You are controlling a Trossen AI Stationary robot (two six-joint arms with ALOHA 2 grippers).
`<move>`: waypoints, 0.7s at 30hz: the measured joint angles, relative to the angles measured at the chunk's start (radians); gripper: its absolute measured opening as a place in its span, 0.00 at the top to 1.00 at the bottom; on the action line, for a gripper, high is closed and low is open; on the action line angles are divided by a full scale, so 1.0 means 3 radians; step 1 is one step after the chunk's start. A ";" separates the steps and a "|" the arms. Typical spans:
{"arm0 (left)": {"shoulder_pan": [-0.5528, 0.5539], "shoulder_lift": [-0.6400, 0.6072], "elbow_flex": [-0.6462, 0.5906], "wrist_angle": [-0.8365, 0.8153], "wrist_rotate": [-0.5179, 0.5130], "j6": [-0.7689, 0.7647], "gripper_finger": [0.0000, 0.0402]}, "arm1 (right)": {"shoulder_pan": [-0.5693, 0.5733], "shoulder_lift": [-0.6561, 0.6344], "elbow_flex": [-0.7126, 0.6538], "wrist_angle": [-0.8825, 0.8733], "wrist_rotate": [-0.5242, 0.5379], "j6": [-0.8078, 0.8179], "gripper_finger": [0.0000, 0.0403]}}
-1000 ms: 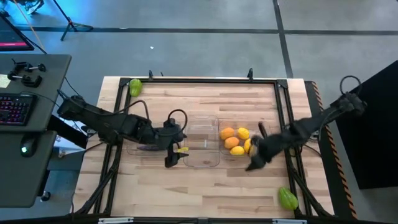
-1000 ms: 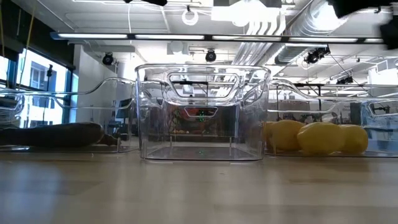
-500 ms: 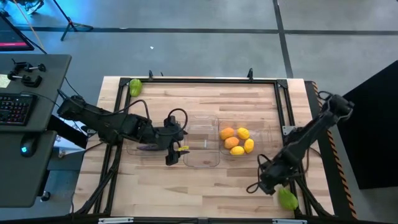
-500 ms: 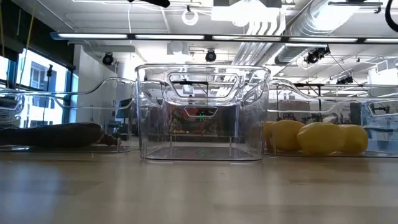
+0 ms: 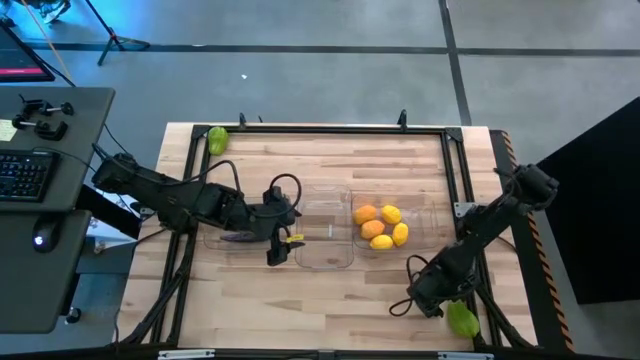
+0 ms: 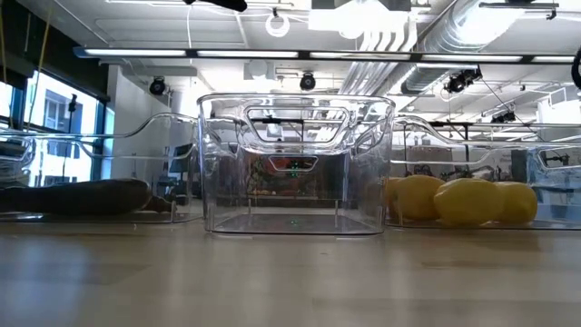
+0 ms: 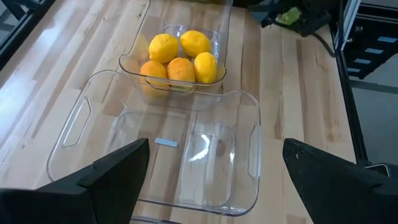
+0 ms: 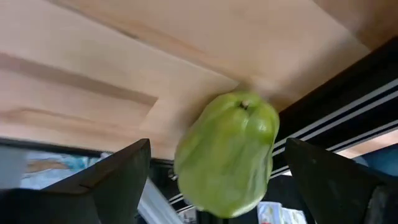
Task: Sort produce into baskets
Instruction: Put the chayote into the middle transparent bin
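Note:
Three clear bins stand in a row mid-table. The left bin holds a dark eggplant. The middle bin is empty. The right bin holds lemons and orange fruits. One green lumpy pear-shaped piece lies on the table at the near right corner; another lies at the far left corner. My right gripper is open, just left of the near green piece, fingers on either side of it in the wrist view, apart from it. My left gripper is open and empty between the left and middle bins.
A black metal frame runs around the wooden table top; its rail lies right beside the near green piece. Bare wood lies in front of the bins and behind them. A desk with a keyboard stands left of the table.
My right gripper has gone from beside the right bin toward the table's near right corner and down, up to the green piece there. It stays open. The left arm and the produce have kept still.

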 joint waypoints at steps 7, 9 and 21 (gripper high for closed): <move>0.0000 0.0000 0.0000 -0.0001 0.0000 0.0042 0.11 | 0.0088 0.0201 0.0001 0.0066 -0.0080 -0.0044 0.10; 0.0000 0.0000 0.0000 -0.0001 0.0000 0.0051 0.11 | 0.0140 0.0249 0.0000 0.0089 -0.0081 -0.0011 0.10; 0.0000 0.0000 0.0000 -0.0001 -0.0178 0.0169 0.11 | 0.0234 0.0366 0.0000 0.0315 -0.0152 0.0024 0.14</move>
